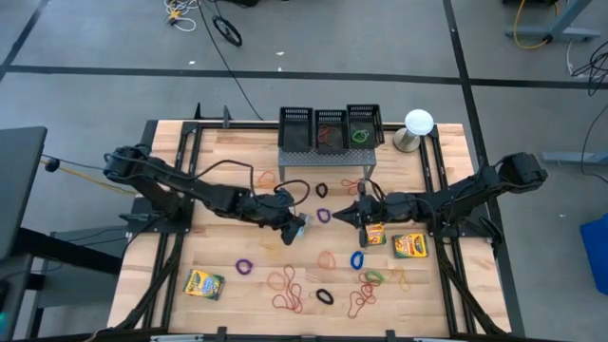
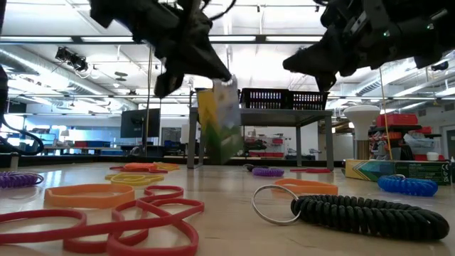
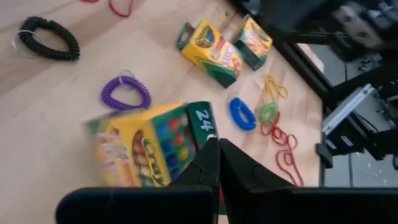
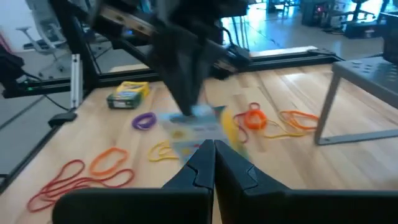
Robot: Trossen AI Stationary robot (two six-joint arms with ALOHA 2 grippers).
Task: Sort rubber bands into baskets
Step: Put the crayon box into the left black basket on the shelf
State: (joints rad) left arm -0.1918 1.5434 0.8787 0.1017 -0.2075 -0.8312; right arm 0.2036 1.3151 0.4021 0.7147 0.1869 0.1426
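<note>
Grey floor (image 1: 380, 38), bright ceiling lights (image 2: 277, 60)

From overhead I look straight down on the whole table (image 1: 237, 152), arms entering from either side and the baskets (image 1: 331, 128) on their stand at the far edge. My low camera sits at tabletop height, very close to the nearest rubber bands (image 2: 135, 217), facing level across the wood into the room. The left wrist camera looks steeply down, close over a crayon box (image 3: 146, 146). The right wrist camera faces across the table; the blurred box before it (image 4: 199, 134) is probably that same one.
</note>
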